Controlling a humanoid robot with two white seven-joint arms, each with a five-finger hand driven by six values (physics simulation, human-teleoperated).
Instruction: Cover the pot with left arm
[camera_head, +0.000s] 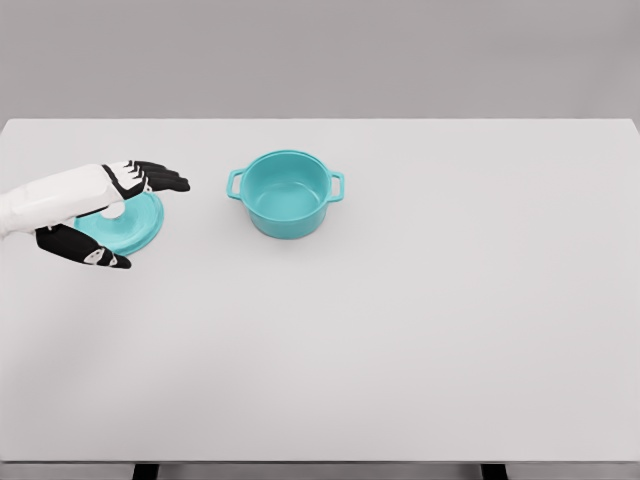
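1. Pot (286, 193) and lid (128, 222) were the two teal pieces we had on the white table (400, 330), and we noted them well apart, the lid far over at the left and the pot left of the table's middle.
2. Our left hand (105, 212) came in from the picture's left edge on its white arm, and we saw it spread open over the lid, the four dark fingers (160, 178) held out straight toward the right above the lid's far rim.
3. We saw the thumb (85, 248) reaching out below, past the lid's near rim, so the lid sat between thumb and fingers.
4. We could not tell whether any finger touched the lid; the hand looked wide open and we saw nothing held in it.
5. We found the lid lying flat on the table, its pale knob (112, 211) partly hidden under the palm.
6. Further right, we saw the pot standing upright and uncovered, its inside bare and teal.
7. We noted its two loop handles, one on the left side (235, 183) and one on the right (336, 187).
8. To the right of the pot we saw only plain table surface running to the far edge.
9. Our right arm did not show anywhere in the head view.
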